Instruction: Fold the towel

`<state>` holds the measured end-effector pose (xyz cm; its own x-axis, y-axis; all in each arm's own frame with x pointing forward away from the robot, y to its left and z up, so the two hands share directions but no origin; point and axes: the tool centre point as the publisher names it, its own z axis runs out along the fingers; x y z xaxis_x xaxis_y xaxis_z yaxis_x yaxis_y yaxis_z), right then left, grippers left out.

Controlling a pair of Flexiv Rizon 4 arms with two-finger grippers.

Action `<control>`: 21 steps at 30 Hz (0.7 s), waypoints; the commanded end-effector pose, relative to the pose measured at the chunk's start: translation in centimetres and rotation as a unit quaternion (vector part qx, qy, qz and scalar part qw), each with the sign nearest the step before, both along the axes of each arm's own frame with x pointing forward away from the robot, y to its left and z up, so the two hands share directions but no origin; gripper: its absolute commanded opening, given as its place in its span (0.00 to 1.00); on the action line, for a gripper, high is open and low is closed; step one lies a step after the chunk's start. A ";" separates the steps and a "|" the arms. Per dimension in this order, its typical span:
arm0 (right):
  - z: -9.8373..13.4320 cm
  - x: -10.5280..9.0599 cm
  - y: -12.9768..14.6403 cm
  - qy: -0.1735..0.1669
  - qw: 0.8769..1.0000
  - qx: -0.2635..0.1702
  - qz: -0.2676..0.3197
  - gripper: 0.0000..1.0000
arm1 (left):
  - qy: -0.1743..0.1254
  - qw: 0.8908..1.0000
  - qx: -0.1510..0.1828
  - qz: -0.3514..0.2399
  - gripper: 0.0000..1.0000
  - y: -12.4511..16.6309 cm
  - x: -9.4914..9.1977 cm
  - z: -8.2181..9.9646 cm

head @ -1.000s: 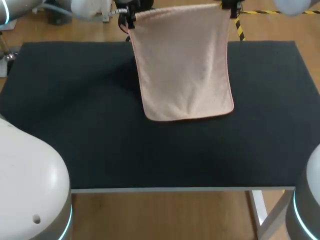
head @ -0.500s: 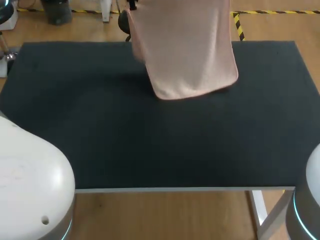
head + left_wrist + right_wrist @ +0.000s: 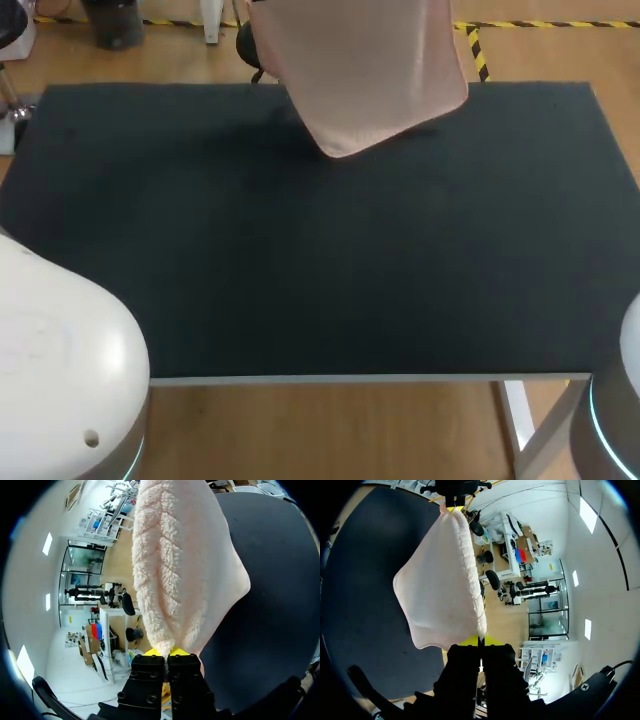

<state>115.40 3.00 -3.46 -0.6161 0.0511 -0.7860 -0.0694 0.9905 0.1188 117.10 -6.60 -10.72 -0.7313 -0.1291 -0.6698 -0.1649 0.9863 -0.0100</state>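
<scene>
A pale pink towel (image 3: 365, 70) hangs over the far side of the black table (image 3: 300, 270), its lower edge free in the air and slanted. Both grippers are above the head view's edge. In the left wrist view my left gripper (image 3: 166, 653) is shut on a top corner of the towel (image 3: 185, 575), which stretches ahead of it. Seen from the right wrist, my right gripper (image 3: 480, 641) is shut on the other top corner of the towel (image 3: 440, 590). My left gripper (image 3: 454, 495) shows at the towel's far end there.
The table's dark surface (image 3: 270, 595) lies below the towel. White arm bases stand at the near left (image 3: 60, 380) and near right (image 3: 615, 410) corners.
Both grippers have risen out of the head view, carrying the towel up and away. Its lower edge has climbed from mid-table to near the far edge and now hangs slanted.
</scene>
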 end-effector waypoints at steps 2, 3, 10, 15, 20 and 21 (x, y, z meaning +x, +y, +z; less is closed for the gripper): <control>-1.9 -0.8 -0.3 0.015 1.000 -0.008 0.000 0.00 | 0.009 1.000 -0.012 -0.012 0.00 0.4 -0.3 -1.3; -2.5 -1.3 -0.4 0.022 1.000 -0.014 -0.002 0.00 | 0.013 1.000 -0.015 -0.016 0.00 0.3 -0.4 -1.6; -5.7 -4.4 -1.2 0.067 0.997 -0.031 -0.006 0.00 | 0.046 0.997 -0.039 -0.040 0.00 0.0 -11.2 -8.3; -7.7 -7.3 -1.8 0.098 0.995 -0.021 0.003 0.00 | 0.074 0.994 -0.062 -0.052 0.00 0.5 -16.4 -11.2; -9.6 -9.3 -2.1 0.120 0.993 -0.017 0.001 0.00 | 0.092 0.989 -0.093 -0.067 0.00 0.6 -16.9 -12.0; -9.9 -9.7 -2.2 0.125 0.992 -0.016 0.001 0.00 | 0.094 0.988 -0.099 -0.072 0.00 0.6 -17.0 -12.1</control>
